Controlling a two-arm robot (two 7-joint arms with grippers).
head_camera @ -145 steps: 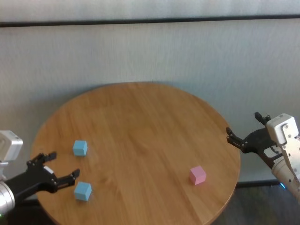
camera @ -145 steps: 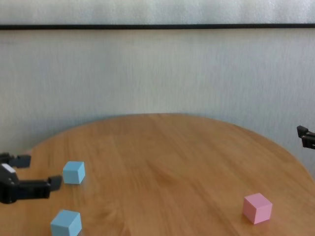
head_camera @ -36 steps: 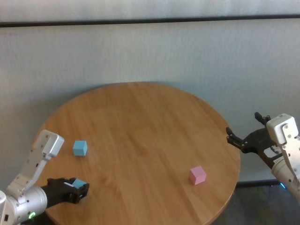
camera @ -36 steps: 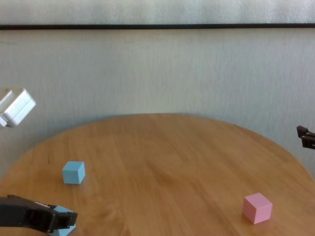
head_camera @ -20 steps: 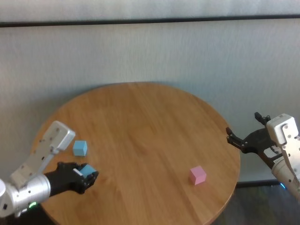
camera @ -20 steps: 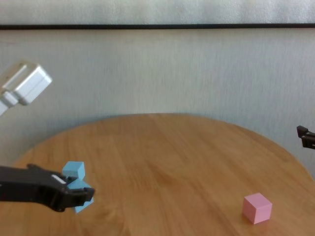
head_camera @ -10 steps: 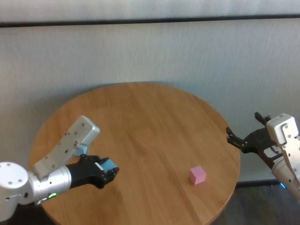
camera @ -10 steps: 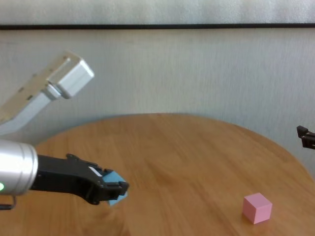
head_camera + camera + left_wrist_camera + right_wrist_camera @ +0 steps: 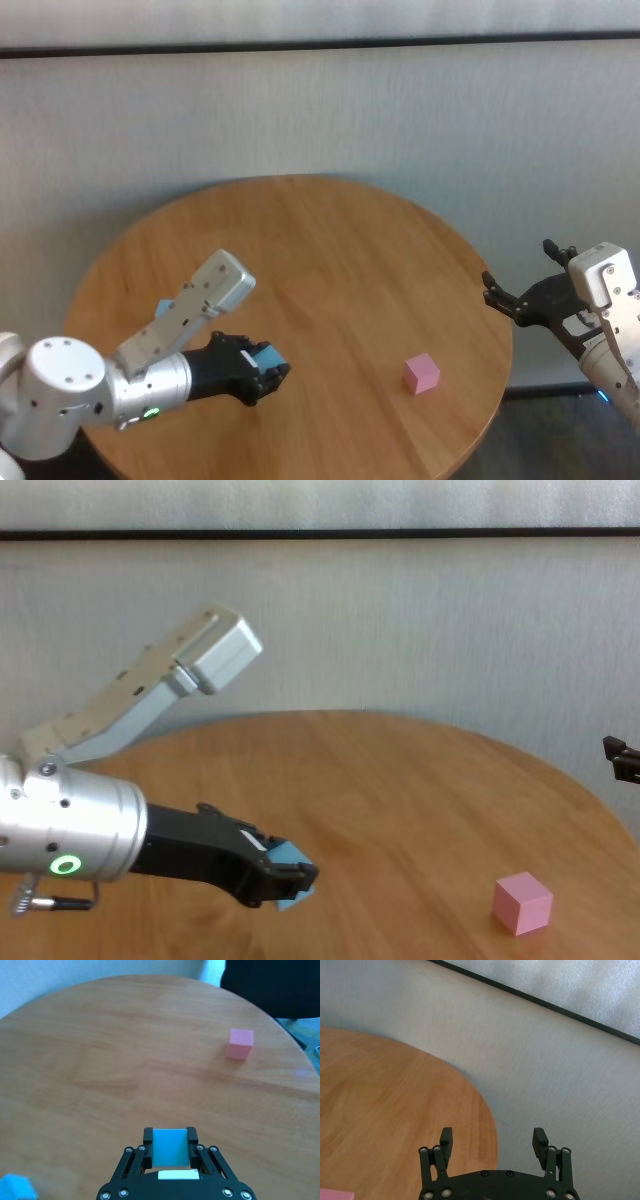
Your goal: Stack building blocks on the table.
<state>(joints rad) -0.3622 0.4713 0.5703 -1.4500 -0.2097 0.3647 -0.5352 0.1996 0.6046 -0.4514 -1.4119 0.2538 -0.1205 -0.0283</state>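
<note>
My left gripper [image 9: 268,372] is shut on a light blue block [image 9: 263,358] and holds it above the round wooden table [image 9: 330,250], left of centre. The held block also shows between the fingers in the left wrist view [image 9: 170,1146] and in the chest view [image 9: 291,872]. The pink block [image 9: 421,373] lies on the table at the front right; it also shows in the chest view [image 9: 522,903] and in the left wrist view [image 9: 240,1043]. The second light blue block [image 9: 163,307] is mostly hidden behind my left arm; a corner shows in the left wrist view [image 9: 17,1188]. My right gripper [image 9: 508,297] is open, parked off the table's right edge.
A pale wall [image 9: 320,110] with a dark horizontal strip stands behind the table. My left forearm [image 9: 190,310] reaches over the table's left part. The table edge curves close below my right gripper in the right wrist view [image 9: 487,1120].
My left gripper closed on the nearer light blue block, lifted it and carried it rightward towards the table's middle. The right arm has not moved.
</note>
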